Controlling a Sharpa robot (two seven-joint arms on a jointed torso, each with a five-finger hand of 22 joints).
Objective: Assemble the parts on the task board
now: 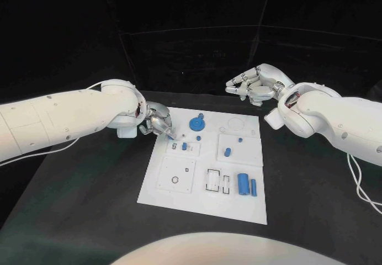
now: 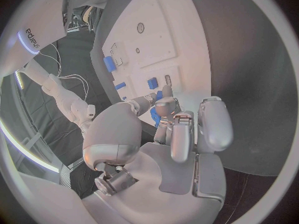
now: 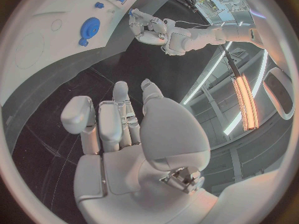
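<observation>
At the left of the head view, the left robot hand (image 1: 159,122) hangs over the upper left corner of the task board (image 1: 179,196), fingers curled down toward a small blue part (image 1: 184,146) in a square recess. Its wrist view shows a blue piece (image 2: 155,115) just at the fingertips (image 2: 167,104), but whether it is pinched or merely touched I cannot tell. This looks like an early placing step. Mid-frame lie a round blue gear (image 1: 197,122), further small pieces, and two blue cylinders (image 1: 248,185) lower right. At the upper right, the right robot hand (image 1: 253,84) hovers beyond the board, fingers loosely curled, holding nothing. Next calls for careful alignment over the recess.
</observation>
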